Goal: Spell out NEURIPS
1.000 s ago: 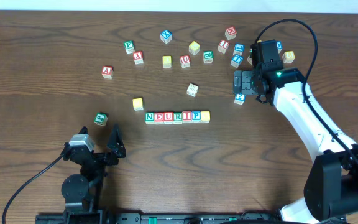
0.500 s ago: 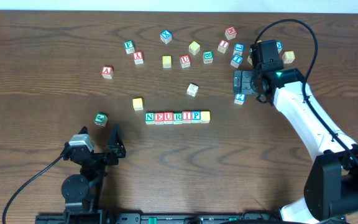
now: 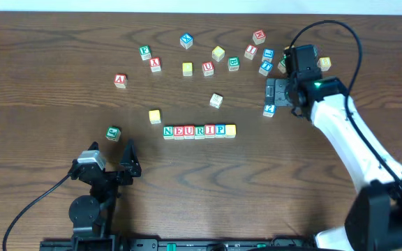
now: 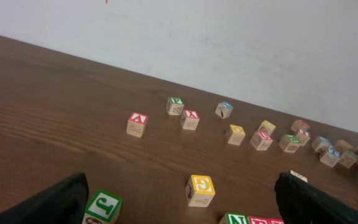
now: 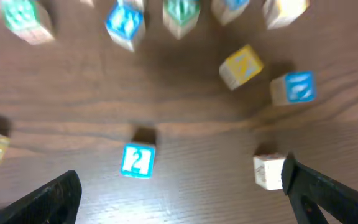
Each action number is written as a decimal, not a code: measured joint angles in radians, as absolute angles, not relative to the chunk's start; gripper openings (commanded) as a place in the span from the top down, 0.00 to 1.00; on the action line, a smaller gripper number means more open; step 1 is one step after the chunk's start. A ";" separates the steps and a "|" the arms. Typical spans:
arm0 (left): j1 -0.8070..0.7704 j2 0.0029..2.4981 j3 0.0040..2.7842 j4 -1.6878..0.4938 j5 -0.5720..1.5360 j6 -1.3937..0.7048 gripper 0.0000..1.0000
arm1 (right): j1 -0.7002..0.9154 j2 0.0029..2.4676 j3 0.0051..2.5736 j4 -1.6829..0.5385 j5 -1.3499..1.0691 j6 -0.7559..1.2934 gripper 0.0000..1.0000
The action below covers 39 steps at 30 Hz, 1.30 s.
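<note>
NEURIPS stands as a straight row of cubes in the overhead view, from the green N (image 3: 168,130) through the P (image 3: 220,130) to a yellow-faced cube (image 3: 230,130) at its right end. The row's left end with the N (image 4: 238,219) peeks into the bottom of the left wrist view. My left gripper (image 3: 112,150) (image 4: 182,205) is open near the front edge, left of the row, with nothing between its fingers. My right gripper (image 3: 268,94) (image 5: 179,199) hangs open over the back right. A blue cube (image 5: 137,160) lies ahead of it and a pale cube (image 5: 269,171) beside its right finger.
Loose cubes are scattered across the back, among them a red A (image 3: 120,80), a red X (image 3: 155,64) and a blue cube (image 3: 186,40). A green cube (image 3: 113,133), a yellow cube (image 3: 155,116) and a pale cube (image 3: 216,100) lie near the row.
The right arm has shifted slightly to the right, and its wrist view is blurred. The left arm and the row of cubes have not moved.
</note>
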<state>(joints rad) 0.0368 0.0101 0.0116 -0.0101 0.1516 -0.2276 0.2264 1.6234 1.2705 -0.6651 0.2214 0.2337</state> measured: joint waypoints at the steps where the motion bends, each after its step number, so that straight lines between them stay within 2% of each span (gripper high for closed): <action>1: 0.037 0.010 0.012 -0.010 0.152 -0.228 0.06 | 0.226 1.595 1.260 -0.633 0.224 0.233 0.01; 9: 0.038 0.010 0.014 -0.012 0.152 -0.228 0.06 | 0.226 1.238 0.907 -0.134 0.240 0.229 0.01; 15: 0.038 0.010 0.015 -0.014 0.152 -0.228 0.06 | 0.226 0.994 0.559 0.049 0.218 0.162 0.01; 27: 0.038 0.010 0.015 -0.015 0.152 -0.228 0.06 | 0.226 0.621 0.272 0.098 0.096 -0.056 0.01; 39: 0.038 0.010 0.015 -0.015 0.152 -0.228 0.06 | 0.224 0.331 0.025 0.075 0.070 -0.097 0.01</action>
